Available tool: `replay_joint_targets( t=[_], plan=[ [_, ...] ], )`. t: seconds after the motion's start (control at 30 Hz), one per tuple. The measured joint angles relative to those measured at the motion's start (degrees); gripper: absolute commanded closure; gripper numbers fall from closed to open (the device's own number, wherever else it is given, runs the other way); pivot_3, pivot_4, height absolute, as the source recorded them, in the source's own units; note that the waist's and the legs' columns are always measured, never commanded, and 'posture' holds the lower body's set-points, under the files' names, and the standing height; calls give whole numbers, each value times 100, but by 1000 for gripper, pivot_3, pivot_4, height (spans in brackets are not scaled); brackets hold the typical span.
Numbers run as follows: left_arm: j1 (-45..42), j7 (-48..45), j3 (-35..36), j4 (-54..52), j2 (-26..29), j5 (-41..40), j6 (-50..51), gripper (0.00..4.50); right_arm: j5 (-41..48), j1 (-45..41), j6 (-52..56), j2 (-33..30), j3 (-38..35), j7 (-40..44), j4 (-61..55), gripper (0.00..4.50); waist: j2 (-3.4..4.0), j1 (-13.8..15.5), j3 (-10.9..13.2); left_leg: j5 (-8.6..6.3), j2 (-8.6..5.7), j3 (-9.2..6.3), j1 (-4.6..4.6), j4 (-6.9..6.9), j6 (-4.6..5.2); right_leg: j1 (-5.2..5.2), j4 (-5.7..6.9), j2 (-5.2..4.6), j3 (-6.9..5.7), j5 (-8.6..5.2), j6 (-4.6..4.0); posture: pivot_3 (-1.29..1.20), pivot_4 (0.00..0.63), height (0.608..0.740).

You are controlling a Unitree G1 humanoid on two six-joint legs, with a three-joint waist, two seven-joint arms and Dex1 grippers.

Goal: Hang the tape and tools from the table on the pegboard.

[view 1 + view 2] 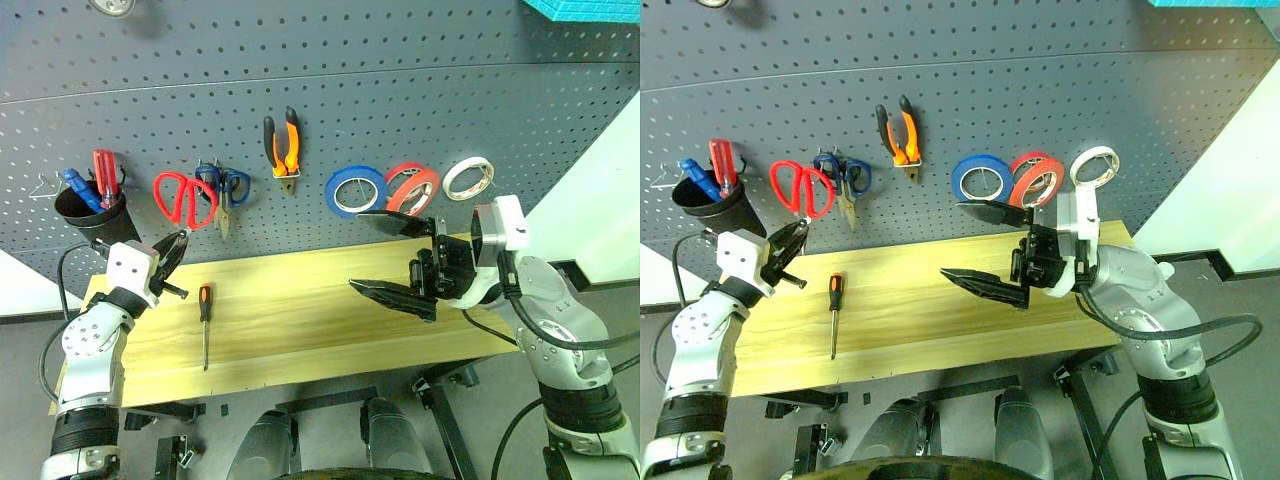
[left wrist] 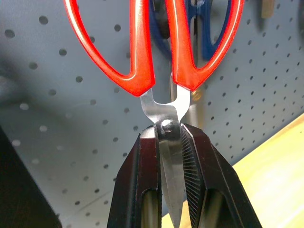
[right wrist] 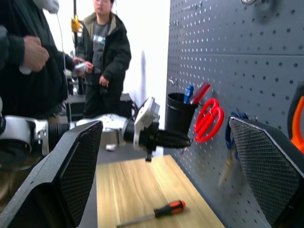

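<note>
Dark grey pegboard [image 1: 330, 90] fills the upper frame above a pale wooden worktop [image 1: 300, 320]. At left, the left end effector [image 1: 172, 250] is clamped on the blades of the red-handled scissors [image 1: 180, 197], whose loops lie against the board beside the blue-handled scissors [image 1: 228, 190]; the right end effector [image 1: 400, 258], centre-right, gapes wide and empty. Outward: screwdriver [image 1: 204, 322] lying on the worktop at lower left, pliers [image 1: 283, 148] and red tape [image 1: 413, 188] hanging on the board.
</note>
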Motion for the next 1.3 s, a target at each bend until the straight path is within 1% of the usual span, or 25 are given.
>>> replay_joint_targets(
  t=[0.03,0.1,0.17,0.27,0.4,0.47,0.53,0.6,0.67,0.73,0.8,0.83,0.93,0.97,1.07,1.2,1.3],
  plan=[
    [-16,-7,-1,40,0,-17,0,4232,-83,17,-51,-13,2,52,21,0,0,-7,-10,0,0,0,1,-1,0,0,0,0,0,0,0,-42,85,738],
    [-49,-19,-11,124,0,-50,0,3500,-249,62,-205,-13,30,164,154,0,-2,-11,-30,0,0,0,2,-1,0,0,0,0,0,0,0,-42,84,738],
    [-86,-25,-7,247,3,-124,52,2918,-417,113,-342,-1,77,277,300,0,3,-14,-53,0,0,1,3,0,0,1,1,0,1,0,0,-40,83,738],
    [-88,-36,-4,356,3,-202,76,1844,-561,163,-496,14,122,405,440,0,-1,-5,-62,0,0,1,4,0,0,2,4,0,1,0,0,-39,83,738],
    [-17,-81,15,296,43,-301,63,594,-700,207,-703,16,125,517,474,0,-5,-4,-66,0,0,0,4,0,0,2,3,0,1,0,1,-39,83,738],
    [217,-225,54,-31,44,-543,166,594,-828,243,-815,6,131,570,507,0,-5,-22,-67,0,1,1,4,-1,0,2,1,0,2,0,1,-45,88,738],
    [829,-483,140,-743,65,-992,505,594,-1099,320,-1033,-76,164,642,640,0,-6,-43,-68,-3,1,6,6,-3,5,2,1,-1,7,0,1,-40,92,738],
    [1397,-561,210,-1151,191,-1171,906,594,-1443,362,-1249,-156,191,669,867,0,-5,-53,-68,-3,2,9,11,-8,6,1,4,0,7,0,0,-29,98,738],
    [1819,-427,247,-1386,326,-1166,1468,594,-1861,363,-1598,-240,287,704,1139,0,-3,-20,-67,-3,3,9,20,-9,6,8,9,2,7,-1,0,-20,103,738],
    [2016,-53,250,-1503,334,-1136,2244,594,-2227,360,-1922,-306,399,761,1399,0,-1,22,-65,-3,2,8,46,-8,6,43,7,2,6,-3,1,-13,105,738],
    [2043,440,228,-1490,336,-976,3081,226,-2408,362,-2136,-314,511,852,1548,0,3,31,-61,-5,3,2,98,-11,10,105,-2,2,1,-18,16,-7,108,738],
    [2017,644,211,-1489,330,-918,3432,11,-2451,362,-2229,-314,538,886,1583,0,3,27,-61,-6,2,0,101,-9,10,112,-6,2,1,-33,13,-1,110,738],
    [1694,1220,140,-1492,92,-869,4368,11,-2481,359,-2379,-310,619,958,1630,0,2,32,-61,-5,1,-4,106,-5,10,119,-6,1,1,-27,22,4,113,738],
    [1507,1433,45,-1485,-10,-818,4673,11,-2491,360,-2401,-305,646,969,1634,0,2,38,-61,-5,1,-8,107,-5,9,119,-5,1,-2,-21,29,6,114,738],
    [724,2105,-221,-1227,-363,-617,5531,11,-2497,346,-2447,-295,693,993,1681,0,1,33,-62,-4,0,-15,106,-6,7,115,0,3,-5,-7,7,3,115,738],
    [-236,2579,-489,-653,-574,-362,6085,11,-2501,361,-2481,-302,721,1025,1693,0,0,11,-63,-4,0,-13,101,-11,7,108,-6,3,-4,-8,8,-12,118,738],
    [-895,2796,-537,-16,-639,-240,6239,11,-2502,384,-2488,-311,718,1025,1689,0,-1,-3,-63,-4,0,-12,97,-14,7,103,-9,3,-4,-8,9,-24,118,738]
  ],
)
